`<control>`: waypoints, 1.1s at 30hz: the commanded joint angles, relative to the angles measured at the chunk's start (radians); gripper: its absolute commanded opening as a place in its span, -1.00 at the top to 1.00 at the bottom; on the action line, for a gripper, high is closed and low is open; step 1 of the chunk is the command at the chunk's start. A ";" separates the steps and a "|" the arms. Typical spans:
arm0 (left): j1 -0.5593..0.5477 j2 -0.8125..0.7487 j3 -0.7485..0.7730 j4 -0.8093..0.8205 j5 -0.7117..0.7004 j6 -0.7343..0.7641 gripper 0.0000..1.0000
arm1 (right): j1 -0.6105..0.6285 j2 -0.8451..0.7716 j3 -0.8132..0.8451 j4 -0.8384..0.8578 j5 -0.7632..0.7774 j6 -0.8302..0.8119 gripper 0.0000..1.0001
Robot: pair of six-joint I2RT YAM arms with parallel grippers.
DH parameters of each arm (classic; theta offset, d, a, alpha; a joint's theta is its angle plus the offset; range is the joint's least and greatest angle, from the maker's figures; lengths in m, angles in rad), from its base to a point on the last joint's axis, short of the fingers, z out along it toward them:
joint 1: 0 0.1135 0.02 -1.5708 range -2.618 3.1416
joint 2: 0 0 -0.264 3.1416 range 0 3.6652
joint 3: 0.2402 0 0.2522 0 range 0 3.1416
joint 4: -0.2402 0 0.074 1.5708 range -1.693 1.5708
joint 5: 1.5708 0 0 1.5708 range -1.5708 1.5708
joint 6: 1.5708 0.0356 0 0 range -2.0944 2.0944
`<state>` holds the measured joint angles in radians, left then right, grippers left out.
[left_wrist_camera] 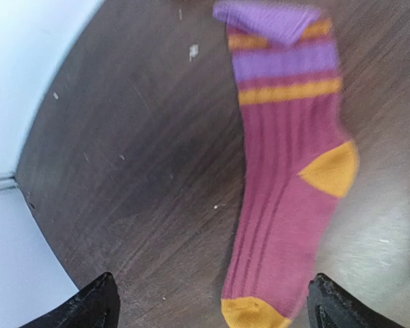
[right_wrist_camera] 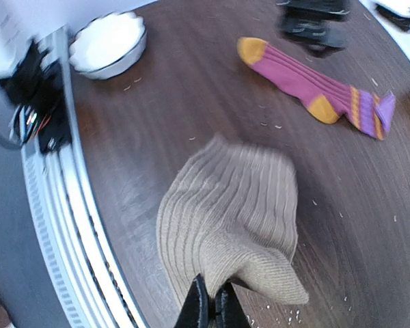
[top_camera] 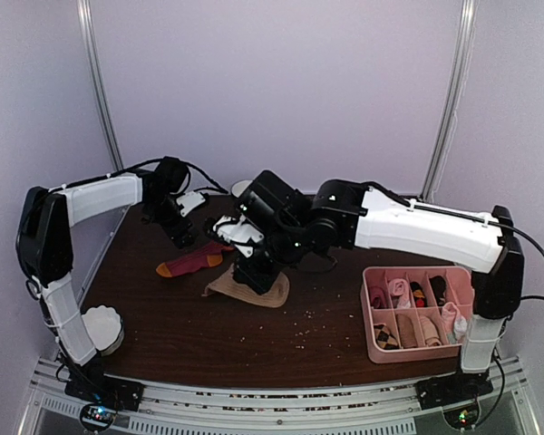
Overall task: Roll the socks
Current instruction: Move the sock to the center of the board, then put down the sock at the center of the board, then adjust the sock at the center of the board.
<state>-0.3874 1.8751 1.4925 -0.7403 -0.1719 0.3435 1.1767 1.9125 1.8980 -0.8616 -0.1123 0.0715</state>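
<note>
Overhead: red sock lies flat on the dark tabletop, left of centre. Tan sock is just beside it to the right, partly hidden under the right arm. Pink tray sits at the right edge.

Left wrist: left gripper is spread wide, released, its tips either side of the red sock's toe end.

Right wrist: right gripper is clenched on the tan sock's folded edge, fabric bunched at the tips. Red sock lies well apart beyond.

The dark brown wooden tabletop carries a flat dark red fabric sock, a ribbed tan fabric sock just beside it, a pink plastic divided tray, a white scalloped round dish and scattered pale crumbs.
</note>
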 commanded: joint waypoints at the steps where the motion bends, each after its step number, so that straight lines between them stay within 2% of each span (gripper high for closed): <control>1: 0.022 -0.092 0.003 -0.067 0.189 -0.029 -0.96 | 0.027 -0.069 -0.184 -0.008 -0.026 -0.256 1.00; 4: 0.023 -0.106 -0.034 -0.070 0.246 -0.023 -0.96 | 0.016 -0.005 -0.279 -0.084 0.163 -0.358 1.00; 7: 0.022 -0.097 -0.061 -0.074 0.271 -0.013 -0.96 | -0.026 0.083 -0.304 -0.136 0.268 -0.380 1.00; 8: 0.022 -0.093 -0.066 -0.077 0.275 -0.007 -0.96 | -0.038 0.101 -0.305 -0.134 0.293 -0.372 0.90; 10: 0.021 -0.088 -0.078 -0.077 0.280 0.008 -0.96 | -0.059 0.116 -0.314 -0.094 0.351 -0.346 0.69; 13: 0.020 -0.097 -0.097 -0.083 0.292 0.045 -0.96 | -0.084 0.135 -0.297 -0.047 0.482 -0.274 -0.08; 15: 0.020 -0.115 -0.116 -0.084 0.309 0.072 -0.96 | -0.100 0.144 -0.273 -0.046 0.571 -0.209 -0.32; 17: 0.019 -0.142 -0.140 -0.091 0.342 0.106 -0.96 | -0.107 0.131 -0.271 -0.044 0.611 -0.140 -0.65; 18: 0.016 -0.160 -0.160 -0.094 0.363 0.126 -0.96 | -0.107 0.112 -0.284 -0.029 0.625 -0.098 -0.73; 21: -0.020 -0.217 -0.214 -0.108 0.410 0.195 -0.96 | -0.108 0.043 -0.327 -0.024 0.567 0.096 -0.65; 26: -0.128 -0.330 -0.325 -0.121 0.467 0.332 -0.96 | -0.126 -0.092 -0.511 0.084 0.334 0.487 -0.17; 30: -0.245 -0.339 -0.351 -0.176 0.465 0.405 -0.96 | -0.151 -0.157 -0.677 0.221 0.227 0.640 0.02; 33: -0.326 -0.320 -0.344 -0.207 0.464 0.436 -0.96 | -0.177 -0.124 -0.718 0.250 0.163 0.686 0.23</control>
<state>-0.6376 1.5402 1.1557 -0.8928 0.2607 0.6834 1.0290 1.7519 1.2411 -0.7128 0.1776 0.5716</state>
